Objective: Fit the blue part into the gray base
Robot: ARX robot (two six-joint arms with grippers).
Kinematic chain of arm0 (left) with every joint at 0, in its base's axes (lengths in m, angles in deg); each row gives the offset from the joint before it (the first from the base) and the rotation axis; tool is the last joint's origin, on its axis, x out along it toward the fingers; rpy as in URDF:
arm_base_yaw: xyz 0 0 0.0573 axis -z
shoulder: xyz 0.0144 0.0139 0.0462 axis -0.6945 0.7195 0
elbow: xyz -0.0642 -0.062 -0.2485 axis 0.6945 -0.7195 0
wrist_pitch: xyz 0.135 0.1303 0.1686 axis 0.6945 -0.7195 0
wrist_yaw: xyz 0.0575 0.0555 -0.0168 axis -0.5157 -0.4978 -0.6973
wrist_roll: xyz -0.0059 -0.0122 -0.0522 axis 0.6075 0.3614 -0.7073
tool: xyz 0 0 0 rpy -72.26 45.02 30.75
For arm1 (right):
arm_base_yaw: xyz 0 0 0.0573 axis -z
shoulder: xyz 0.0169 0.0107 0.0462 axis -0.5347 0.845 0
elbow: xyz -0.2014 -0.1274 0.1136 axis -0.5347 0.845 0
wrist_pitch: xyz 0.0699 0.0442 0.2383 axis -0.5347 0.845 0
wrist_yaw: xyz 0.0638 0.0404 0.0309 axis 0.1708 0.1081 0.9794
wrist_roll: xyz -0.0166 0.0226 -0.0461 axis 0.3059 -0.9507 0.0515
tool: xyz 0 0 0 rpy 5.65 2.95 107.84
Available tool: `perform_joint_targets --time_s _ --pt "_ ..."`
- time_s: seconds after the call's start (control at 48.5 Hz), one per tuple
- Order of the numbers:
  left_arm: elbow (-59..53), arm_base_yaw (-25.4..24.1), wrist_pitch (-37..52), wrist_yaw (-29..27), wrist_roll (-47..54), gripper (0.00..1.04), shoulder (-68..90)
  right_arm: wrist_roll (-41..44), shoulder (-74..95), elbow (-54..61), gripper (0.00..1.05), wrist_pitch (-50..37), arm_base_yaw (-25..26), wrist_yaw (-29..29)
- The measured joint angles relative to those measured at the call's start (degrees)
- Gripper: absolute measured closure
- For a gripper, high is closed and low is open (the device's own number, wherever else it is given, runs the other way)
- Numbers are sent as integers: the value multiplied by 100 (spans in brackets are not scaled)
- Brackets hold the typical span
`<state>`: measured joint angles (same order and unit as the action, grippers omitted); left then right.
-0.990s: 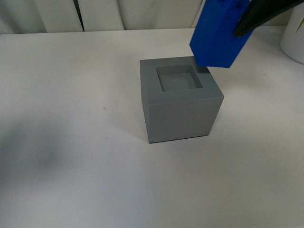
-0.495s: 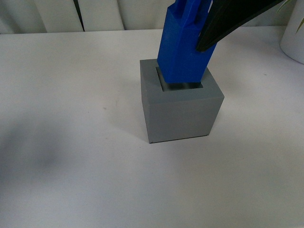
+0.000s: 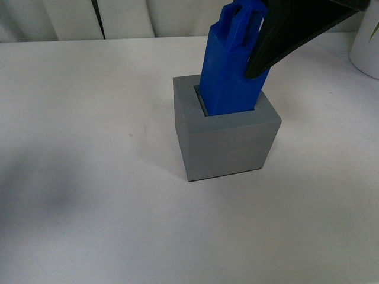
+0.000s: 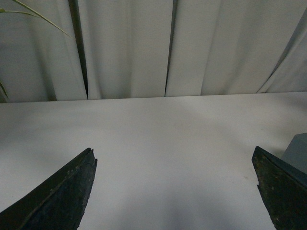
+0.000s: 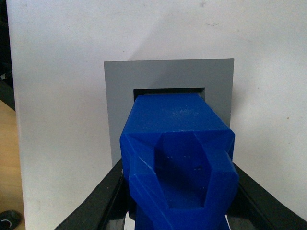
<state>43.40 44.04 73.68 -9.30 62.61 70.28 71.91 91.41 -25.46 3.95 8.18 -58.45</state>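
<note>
My left gripper (image 4: 173, 153) hangs released over the bare white counter (image 3: 89, 148), its fingers (image 4: 72, 191) spread wide with nothing between them. Near the counter's middle sits the gray base (image 3: 228, 142). The blue part (image 3: 228, 71) stands with its lower end down inside the square recess, and a thin gap shows along the recess's left edge. Its handle loops point upward. My right gripper (image 5: 178, 206) is clenched on the blue part's upper half, one dark finger on each side. At the far right edge stands a white vessel (image 3: 367, 44).
</note>
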Motion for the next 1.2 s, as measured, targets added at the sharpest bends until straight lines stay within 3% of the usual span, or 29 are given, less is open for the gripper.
perform_joint_targets --time_s 0.144,0.433,0.701,0.804,0.969,1.196 --pt "0 0 0 0 0 6 0 0 0 57 58 -107 -7 -20" --pt "0 0 0 0 0 6 0 -144 -81 173 6 -498 46 326" --pt "0 0 0 0 0 6 0 -754 -1322 1379 7 -1799 496 1152" --pt "0 0 0 -2 0 6 0 -1130 -2017 2170 7 -2682 804 1423" --pt "0 0 0 -2 0 6 0 -2389 -3534 4129 7 -4649 1408 2302" --pt "0 0 0 -2 0 6 0 -3862 -5416 6317 7 -6533 1886 2455"
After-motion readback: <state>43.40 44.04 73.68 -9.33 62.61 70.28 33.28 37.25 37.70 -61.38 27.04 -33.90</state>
